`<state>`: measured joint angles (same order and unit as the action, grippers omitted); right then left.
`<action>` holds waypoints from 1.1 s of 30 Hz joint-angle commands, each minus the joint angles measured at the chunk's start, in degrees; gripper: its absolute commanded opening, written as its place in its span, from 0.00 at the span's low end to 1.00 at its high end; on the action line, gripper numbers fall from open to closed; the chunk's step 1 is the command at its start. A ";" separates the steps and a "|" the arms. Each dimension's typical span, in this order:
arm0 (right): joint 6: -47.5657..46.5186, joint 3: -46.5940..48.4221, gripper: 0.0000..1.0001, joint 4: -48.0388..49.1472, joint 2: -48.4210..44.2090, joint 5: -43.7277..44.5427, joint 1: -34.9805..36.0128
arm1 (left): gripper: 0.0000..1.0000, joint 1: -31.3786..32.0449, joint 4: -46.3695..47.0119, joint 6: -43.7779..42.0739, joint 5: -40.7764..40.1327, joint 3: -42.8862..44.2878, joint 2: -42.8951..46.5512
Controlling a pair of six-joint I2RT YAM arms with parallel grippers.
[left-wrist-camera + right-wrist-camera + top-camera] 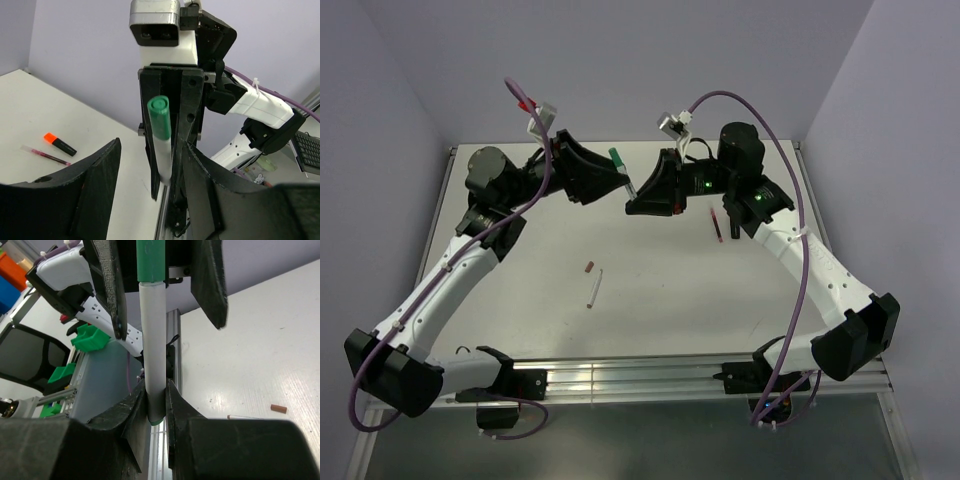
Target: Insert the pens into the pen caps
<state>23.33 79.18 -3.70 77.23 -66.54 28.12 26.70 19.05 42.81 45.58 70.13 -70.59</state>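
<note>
My right gripper [632,203] is shut on the lower end of a thin white pen [154,340] and holds it raised above the table's far middle. A green cap [160,117] sits on the pen's far end; it also shows in the top view [616,156]. My left gripper [618,178] is open, its jaws wide apart on either side of the capped end without touching it. A second white pen [595,288] and a brownish-red cap [588,267] lie on the table in the middle. A dark red pen [717,226] lies by the right arm.
A short black marker with an orange end [59,144] lies next to the dark red pen [45,154] in the left wrist view. The white table [670,320] ends in a metal rail at the near edge. Purple walls stand behind and at the sides.
</note>
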 commanded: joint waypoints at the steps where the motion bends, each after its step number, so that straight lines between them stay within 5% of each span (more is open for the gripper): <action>1: 1.10 1.60 0.00 1.68 -2.44 0.63 -1.05 | 0.57 -1.99 3.71 1.31 0.64 -1.57 4.13; 12: 2.51 0.54 0.00 3.53 -3.23 -2.27 -0.96 | 0.69 -3.58 5.57 3.34 0.48 1.06 4.15; 33: -1.97 1.24 0.00 -0.95 -1.91 -1.48 0.44 | 0.60 -3.67 7.49 8.43 -0.58 5.99 -0.51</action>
<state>22.55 79.07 -4.91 75.99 -68.38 27.90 23.27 22.98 49.45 45.12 74.08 -71.22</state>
